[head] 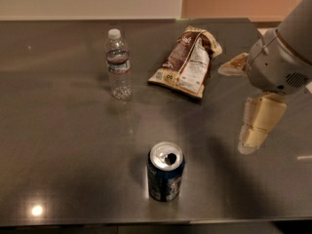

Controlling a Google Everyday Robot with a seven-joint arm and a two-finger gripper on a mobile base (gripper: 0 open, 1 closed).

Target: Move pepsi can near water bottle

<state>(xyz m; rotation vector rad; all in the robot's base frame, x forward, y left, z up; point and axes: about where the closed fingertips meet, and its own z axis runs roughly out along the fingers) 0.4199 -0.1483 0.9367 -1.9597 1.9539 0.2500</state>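
Note:
The pepsi can (166,171), dark blue with an opened silver top, stands upright near the table's front edge at the centre. The water bottle (118,65), clear with a white cap and a dark label band, stands upright at the back left, well apart from the can. My gripper (234,109) hangs above the table at the right, to the right of the can and higher than it. It is open and empty: one cream finger (257,125) points down and the other (234,64) reaches towards the chip bag.
A brown-and-white chip bag (187,62) lies at the back centre, right of the bottle. The dark table (63,145) ends at a front edge just below the can and at a far edge by the wall.

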